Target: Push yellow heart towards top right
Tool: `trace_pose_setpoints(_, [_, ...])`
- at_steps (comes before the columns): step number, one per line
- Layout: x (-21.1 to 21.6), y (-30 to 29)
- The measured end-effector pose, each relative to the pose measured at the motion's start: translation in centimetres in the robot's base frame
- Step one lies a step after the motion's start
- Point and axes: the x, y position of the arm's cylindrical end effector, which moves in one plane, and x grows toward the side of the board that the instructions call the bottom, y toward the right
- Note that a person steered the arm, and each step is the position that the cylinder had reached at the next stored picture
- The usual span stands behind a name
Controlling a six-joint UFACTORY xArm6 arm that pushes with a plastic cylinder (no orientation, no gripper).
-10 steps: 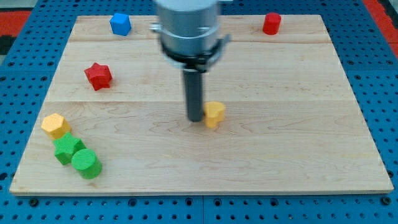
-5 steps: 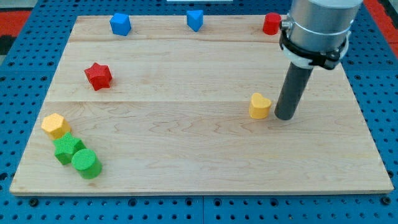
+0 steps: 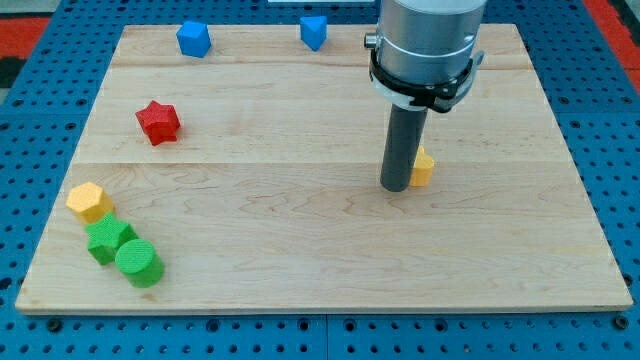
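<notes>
Placement first: my tip (image 3: 396,187) sits on the desk (image 3: 300,240) right at the left edge of the yellow heart (image 3: 423,167), with the rod covering the heart's left part, so I judge it touching or as good as touching, though the contact line itself is hidden. That side makes sense to me, since a shove from the left and slightly below would carry the heart off toward the view's top right, where it is meant to go. As for a pincer, this rig has none: the arm ends in a plain rod, so nothing spreads, presses together or pinches, and the heart is merely leaned on, not held. Relative to my tip, the heart lies just to the right and a touch up, near the desk's middle-right and well short of the top right corner, so I judge most of the travel undone. Far up and left of my tip are two blue blocks (image 3: 193,39) (image 3: 314,31), the red star (image 3: 158,121) is well off to the left, and the yellow hexagon (image 3: 88,201), green star-like block (image 3: 108,238) and green cylinder (image 3: 138,263) cluster down-left.
</notes>
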Motion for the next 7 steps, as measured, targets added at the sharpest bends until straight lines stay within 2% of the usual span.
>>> trace_pose_setpoints(4, [-2.1,6.5])
trace_pose_setpoints(7, [-5.2,7.8])
